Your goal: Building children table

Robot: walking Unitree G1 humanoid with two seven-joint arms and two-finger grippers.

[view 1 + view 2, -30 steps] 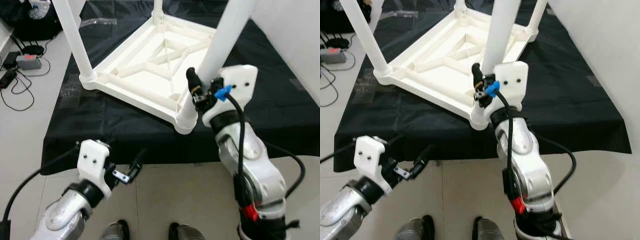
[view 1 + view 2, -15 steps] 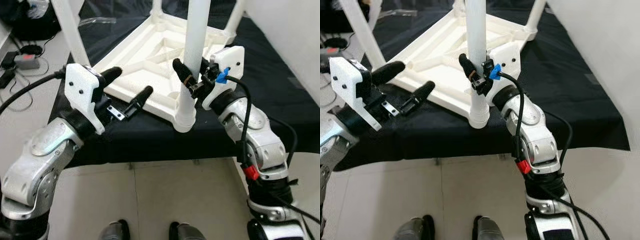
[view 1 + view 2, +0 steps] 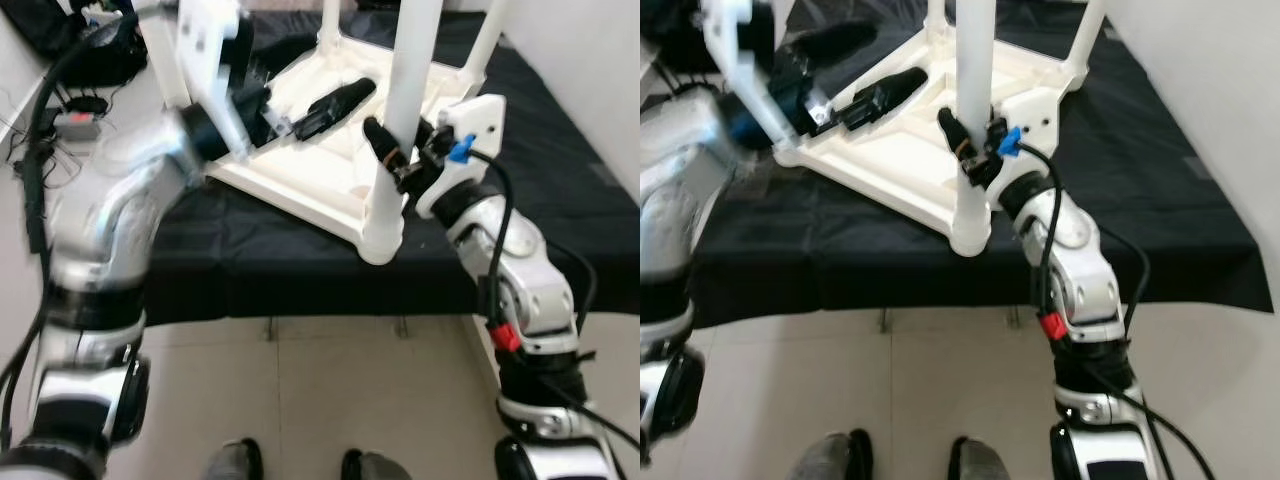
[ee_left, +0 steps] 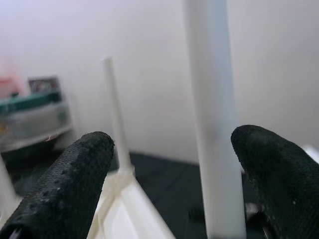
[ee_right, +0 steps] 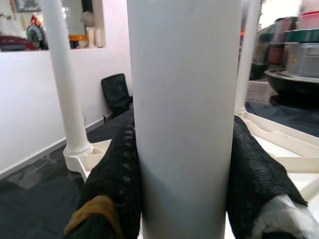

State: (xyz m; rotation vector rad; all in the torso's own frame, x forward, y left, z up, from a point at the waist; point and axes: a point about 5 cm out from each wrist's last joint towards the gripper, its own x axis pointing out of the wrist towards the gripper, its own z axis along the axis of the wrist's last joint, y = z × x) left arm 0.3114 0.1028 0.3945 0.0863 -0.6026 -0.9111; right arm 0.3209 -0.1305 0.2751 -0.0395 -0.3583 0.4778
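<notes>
The white children's table lies upside down on a black cloth, legs pointing up. My right gripper is shut on the near leg just above its corner socket. The right wrist view has that leg pressed between both black fingers. My left gripper is raised over the table's underside, open, left of the same leg. The left wrist view looks between its spread fingers at a white leg ahead, not touching it.
The black cloth covers a low platform ending at a front edge above the tiled floor. Two more legs stand at the far corners. Cables and a power brick lie on the floor at left. A white wall rises at right.
My left arm has lifted higher and swung in over the table, its open gripper closer to the near leg. The right gripper keeps its hold on the leg.
</notes>
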